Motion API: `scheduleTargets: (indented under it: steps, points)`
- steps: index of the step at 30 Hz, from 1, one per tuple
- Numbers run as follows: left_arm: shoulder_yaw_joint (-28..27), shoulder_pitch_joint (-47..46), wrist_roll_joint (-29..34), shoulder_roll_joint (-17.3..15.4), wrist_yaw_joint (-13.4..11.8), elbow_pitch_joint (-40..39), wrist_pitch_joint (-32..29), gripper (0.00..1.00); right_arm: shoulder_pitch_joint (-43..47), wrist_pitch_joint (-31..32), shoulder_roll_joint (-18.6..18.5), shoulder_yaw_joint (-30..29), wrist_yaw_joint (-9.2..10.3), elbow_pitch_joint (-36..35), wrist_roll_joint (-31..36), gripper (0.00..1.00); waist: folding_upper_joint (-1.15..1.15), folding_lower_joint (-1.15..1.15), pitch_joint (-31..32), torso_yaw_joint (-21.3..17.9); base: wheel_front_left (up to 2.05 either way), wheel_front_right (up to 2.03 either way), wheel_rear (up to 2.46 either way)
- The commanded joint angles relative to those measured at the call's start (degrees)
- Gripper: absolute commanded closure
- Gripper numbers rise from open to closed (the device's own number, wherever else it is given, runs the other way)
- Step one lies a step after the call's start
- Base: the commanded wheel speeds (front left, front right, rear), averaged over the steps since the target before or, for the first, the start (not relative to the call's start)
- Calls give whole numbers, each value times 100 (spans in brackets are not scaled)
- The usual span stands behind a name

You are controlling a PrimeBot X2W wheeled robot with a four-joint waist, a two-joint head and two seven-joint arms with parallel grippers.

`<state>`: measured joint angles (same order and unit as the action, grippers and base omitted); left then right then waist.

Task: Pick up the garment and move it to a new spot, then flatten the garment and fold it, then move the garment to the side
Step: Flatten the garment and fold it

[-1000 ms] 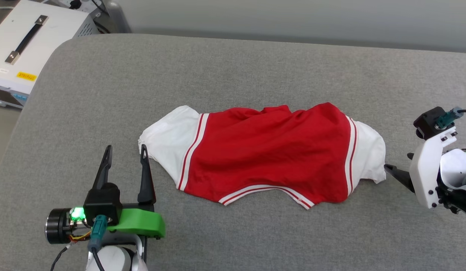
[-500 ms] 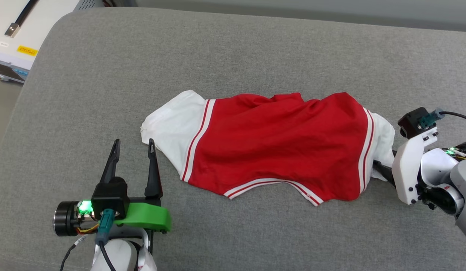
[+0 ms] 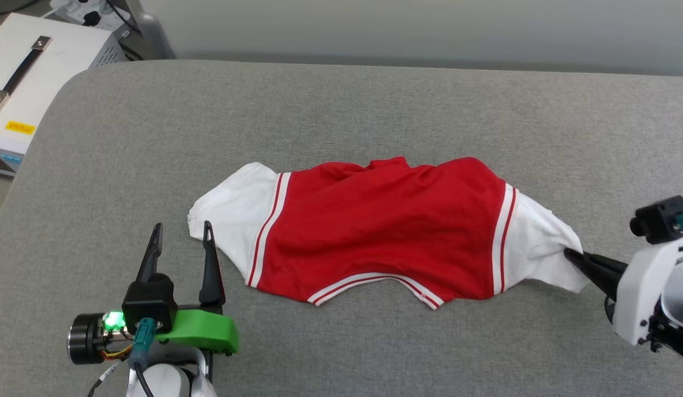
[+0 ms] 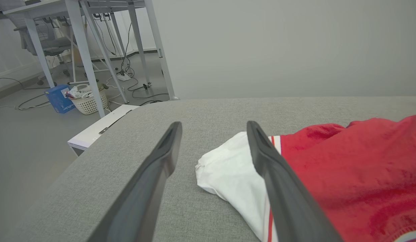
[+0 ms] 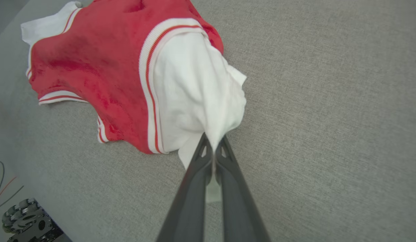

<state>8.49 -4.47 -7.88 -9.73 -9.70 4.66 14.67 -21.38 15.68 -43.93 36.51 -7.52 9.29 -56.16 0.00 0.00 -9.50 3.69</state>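
Garment: the garment (image 3: 374,231) lies spread across the middle of the head view on the grey padded surface (image 3: 341,110); its red body is rumpled into soft ridges; a white sleeve sticks out at each end; red-and-white stripe trim runs along both sleeve seams and the lower hem

Right gripper: the right gripper (image 3: 570,255) reaches in from the lower right edge of the head view; its two dark fingers are pressed together on the outer tip of the right-end sleeve (image 5: 194,84); in the right wrist view the white cloth draws into a narrow peak at the fingertips, and a sliver of it shows between the fingers lower down

Left gripper: the left gripper (image 3: 181,227) sits at the lower left of the head view, fingers pointing up the frame; the fingers stand wide apart with nothing between them; one fingertip overlaps the edge of the left-end sleeve (image 3: 231,215) in the head view, but is well above the table; it does not touch the cloth

Surroundings: a white case (image 3: 21,82) with a black handle stands off the surface at the upper left of the head view; in the left wrist view, white table legs (image 4: 87,60), a blue box (image 4: 58,98) and a white basket (image 4: 88,101) stand on the floor at upper left
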Motion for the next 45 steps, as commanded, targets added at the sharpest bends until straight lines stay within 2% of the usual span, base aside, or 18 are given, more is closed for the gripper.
scheduleTargets:
  steps: [1,8,12,15,19,25,28,32,33,34,39,45]
  points:
    - [-40,104,91,45,56,-13,32,0,299,-20,-114,-188,3,-188,-138,100,0,0,111,-131,0,0,0]
    - [-139,167,213,123,151,-52,32,0,1240,212,-576,-1395,3,-558,-149,100,0,0,25,-186,0,0,0]
    - [-168,75,272,173,211,-66,32,0,1277,533,-612,-1933,3,-453,22,100,0,0,-144,-117,0,0,0]
    - [-165,-14,318,222,259,-47,33,0,951,784,-462,-2122,3,-263,226,100,0,0,-308,-47,0,0,0]
    - [-156,-166,372,275,317,-17,33,0,212,1033,-142,-2023,3,239,687,100,0,0,-540,49,0,0,0]
    - [-187,-390,419,347,369,29,33,0,-822,1119,472,-1426,3,1512,1454,100,0,0,-804,150,0,0,0]
    - [-219,-446,438,371,384,77,33,0,-1105,1013,811,-1223,3,2283,1597,100,0,0,-845,163,0,0,0]
    - [-272,-474,455,378,419,161,33,0,-1291,559,1024,-968,3,2878,1604,100,0,0,-774,151,0,0,0]
    - [-293,-472,456,368,429,181,33,0,-1311,382,1032,-935,3,2946,1596,74,0,0,-737,138,0,0,0]
    - [-319,-467,460,352,441,196,33,0,-1325,118,1037,-915,3,2998,1596,0,0,0,-674,117,0,0,0]
    - [-478,-413,446,193,547,223,33,0,-1198,-896,1003,-904,3,2983,1638,0,0,0,-380,-35,0,0,0]
    - [-626,-628,365,-166,885,399,33,0,-899,-1933,998,-1169,3,2645,1967,0,0,0,-115,-201,0,0,0]
